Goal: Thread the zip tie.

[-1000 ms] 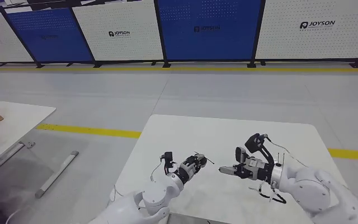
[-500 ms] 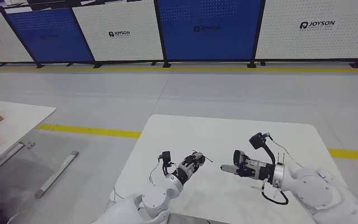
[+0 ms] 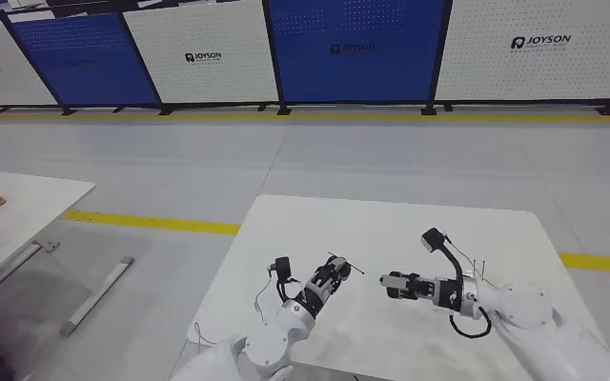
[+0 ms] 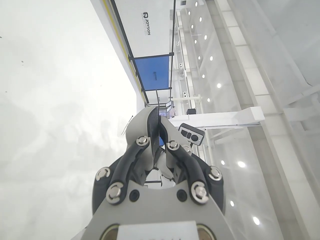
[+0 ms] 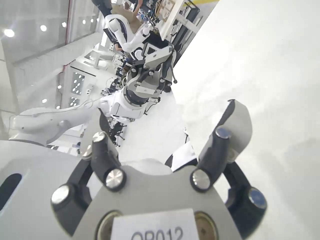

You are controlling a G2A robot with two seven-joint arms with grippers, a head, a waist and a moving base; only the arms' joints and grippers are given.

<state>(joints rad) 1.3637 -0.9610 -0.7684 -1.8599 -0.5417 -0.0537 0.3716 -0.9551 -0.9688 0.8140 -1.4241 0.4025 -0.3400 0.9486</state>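
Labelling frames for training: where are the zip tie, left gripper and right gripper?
zip tie (image 3: 354,270): top view, strap past fingers.
left gripper (image 4: 157,114): left wrist view, between shut fingertips.
right gripper (image 3: 385,283): top view, between fingertips.

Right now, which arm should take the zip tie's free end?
Right, probably: the right gripper is open and points toward the zip tie, while the left gripper is shut on it.

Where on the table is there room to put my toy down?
The far half of the table, beyond both grippers, is bare from edge to edge. It is crowded in the near middle, where the left gripper pinches the zip tie close to the open right gripper, with just a narrow gap between them.
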